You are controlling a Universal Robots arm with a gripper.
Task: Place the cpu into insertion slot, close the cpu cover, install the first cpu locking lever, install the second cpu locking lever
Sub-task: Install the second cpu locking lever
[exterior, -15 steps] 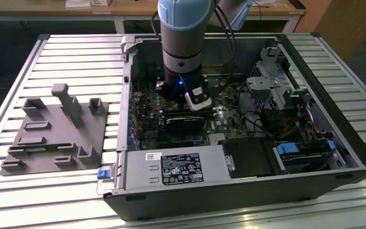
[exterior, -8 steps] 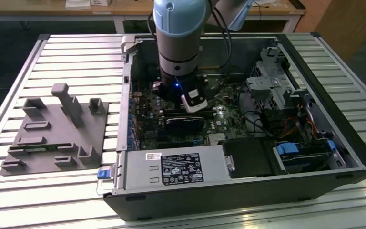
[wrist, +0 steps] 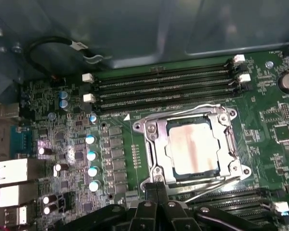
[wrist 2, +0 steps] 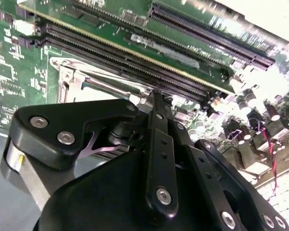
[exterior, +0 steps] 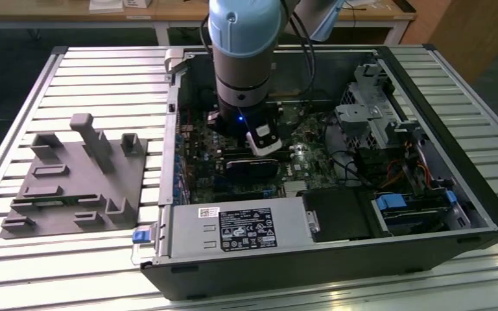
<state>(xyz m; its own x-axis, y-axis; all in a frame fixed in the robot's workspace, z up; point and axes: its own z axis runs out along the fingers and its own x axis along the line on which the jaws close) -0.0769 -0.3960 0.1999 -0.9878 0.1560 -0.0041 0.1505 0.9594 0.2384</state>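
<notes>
In the first wrist view the pale silver cpu [wrist: 192, 149] lies flat in the insertion slot [wrist: 233, 169] on the green motherboard. The silver cpu cover [wrist: 154, 144] is folded down around it, and the chip shows through its window. One wire locking lever [wrist: 183, 112] runs along the side by the memory slots. Another lever [wrist: 216, 186] runs along the opposite side. My gripper [wrist: 156, 186] is shut, its fingertips together at the socket's edge beside that lever. In the second wrist view the gripper [wrist 2: 156, 98] tip rests by a silver lever rod [wrist 2: 111, 86] and the cover [wrist 2: 70, 79].
The arm [exterior: 242, 65] reaches down into the open computer case [exterior: 336, 259]. Long black memory slots [wrist: 164, 89] and capacitors [wrist: 91, 154] flank the socket. A drive cage [exterior: 370, 116] and cables fill the exterior view's right. A grey fixture [exterior: 76, 181] sits outside the case on the exterior view's left.
</notes>
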